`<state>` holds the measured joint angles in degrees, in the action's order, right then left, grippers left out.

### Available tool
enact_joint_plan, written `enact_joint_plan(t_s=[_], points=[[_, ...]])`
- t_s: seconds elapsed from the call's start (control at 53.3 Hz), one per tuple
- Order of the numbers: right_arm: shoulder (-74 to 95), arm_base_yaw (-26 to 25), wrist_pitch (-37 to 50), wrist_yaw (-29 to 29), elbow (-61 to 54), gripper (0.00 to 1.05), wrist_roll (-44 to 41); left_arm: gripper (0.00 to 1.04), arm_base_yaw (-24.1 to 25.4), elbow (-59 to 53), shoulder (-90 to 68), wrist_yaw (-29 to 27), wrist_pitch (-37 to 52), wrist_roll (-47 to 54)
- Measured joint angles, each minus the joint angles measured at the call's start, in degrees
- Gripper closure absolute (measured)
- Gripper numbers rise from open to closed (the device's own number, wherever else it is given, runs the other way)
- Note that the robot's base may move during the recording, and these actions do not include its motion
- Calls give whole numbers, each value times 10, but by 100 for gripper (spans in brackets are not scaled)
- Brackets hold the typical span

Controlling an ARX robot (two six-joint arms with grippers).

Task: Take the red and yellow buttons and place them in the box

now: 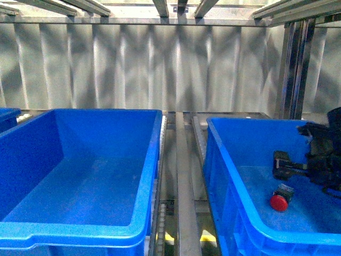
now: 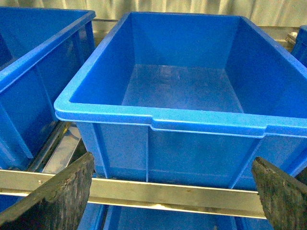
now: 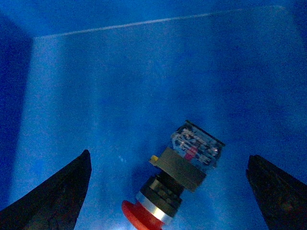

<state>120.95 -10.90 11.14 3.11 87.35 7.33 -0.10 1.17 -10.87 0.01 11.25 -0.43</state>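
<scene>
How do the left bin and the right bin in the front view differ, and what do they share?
The left bin is empty; the right bin holds a red button on its floor. The open right gripper reaches into the right bin; no gripper is inside the left bin. The left bin shows nearly whole; the right bin is cut off at the picture's edge. Both are deep, bright blue, with thick rims.

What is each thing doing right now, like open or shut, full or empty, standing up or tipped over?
Left blue box: upright, empty.
Red button: lying on its side on a box floor, not gripped.
Right blue box: upright, not empty; the button is in it.
Left gripper: open, holding nothing, outside the empty box.
Right gripper: open, holding nothing, down inside the right-hand box over the button.
</scene>
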Motion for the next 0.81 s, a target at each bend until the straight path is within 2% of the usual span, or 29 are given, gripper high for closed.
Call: enact_joint_plan(t_s=[0.169,0.319,0.507,0.582,0.638,0.77,0.807], points=[[-94,-33,43,51,-95,7,4,8,0,0,0,0,0,0],[-180,-59,114,94,-205,7,8,8,0,0,0,0,0,0],[-325,-104,170,175,-371,7,32,8,0,0,0,0,0,0],[-412,-106,265,171,-459,23,-21,8,0,0,0,0,0,0],[-500,-91,271,162,-540,37,-46,8,0,0,0,0,0,0],[-615,-53,254,123,-654,59,-61,8,0,0,0,0,0,0],[-657,-33,249,106,-693,68,-64,8,0,0,0,0,0,0]])
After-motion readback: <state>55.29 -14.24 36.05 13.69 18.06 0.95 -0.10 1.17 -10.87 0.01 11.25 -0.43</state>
